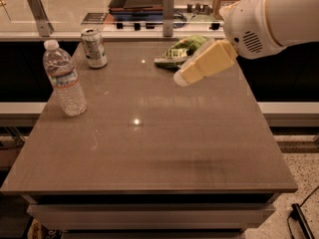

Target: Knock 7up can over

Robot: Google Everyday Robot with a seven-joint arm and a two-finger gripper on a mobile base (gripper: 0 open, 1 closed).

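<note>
The cream-coloured, block-shaped gripper [182, 77] is held above the right rear part of the counter, angled down and to the left from the white rounded arm housing [271, 19]. Nothing is seen to be carried by it. Whether it is released or clenched cannot be told. No contact between its tip and the counter surface can be confirmed.

Just behind the gripper tip and slightly to its left, a crumpled green foil snack bag [180, 50] is lying flat on the counter. The bag's right end is overlapped in view by the gripper. The two are not touching.

The small silver-and-green aluminium 7up can [93, 48] is found well apart from the gripper, to its left and slightly further back. It is standing upright near the left rear corner of the counter.

A clear plastic water bottle with a white cap [65, 80] is placed upright further left of the gripper, in front of the can and close to the left edge.

All items are carried by a grey-brown rectangular counter [149, 153]. A black cable [300, 219] is noted on the floor, below and to the right of the gripper.
</note>
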